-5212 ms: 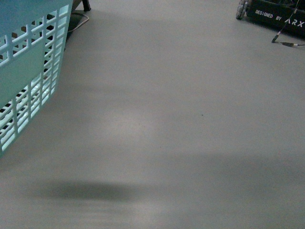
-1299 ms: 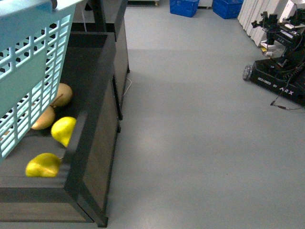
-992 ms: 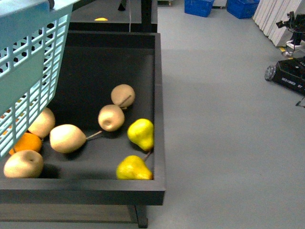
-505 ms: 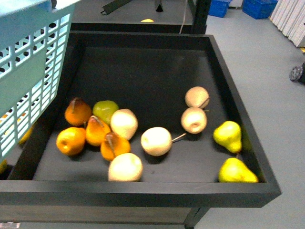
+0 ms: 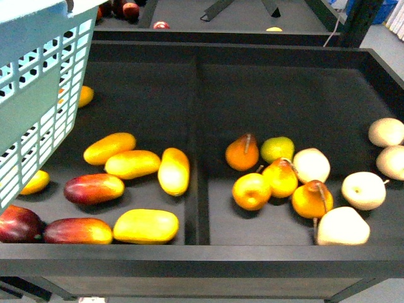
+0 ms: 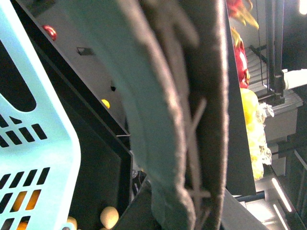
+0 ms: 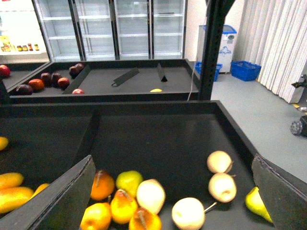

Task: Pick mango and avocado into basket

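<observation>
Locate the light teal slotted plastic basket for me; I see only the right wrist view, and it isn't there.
Observer: In the front view the light teal slotted plastic basket covers the left edge, overlapping the left compartment of the black produce tray.
Operator: Name what lies nearest the front wall in that compartment.
Observer: A smooth yellow-orange oval mango, with a red-and-yellow blushed mango beside it on its left.
Operator: Check the basket's handle.
Observer: The brown-grey swing handle fills the left wrist view at close range.
</observation>
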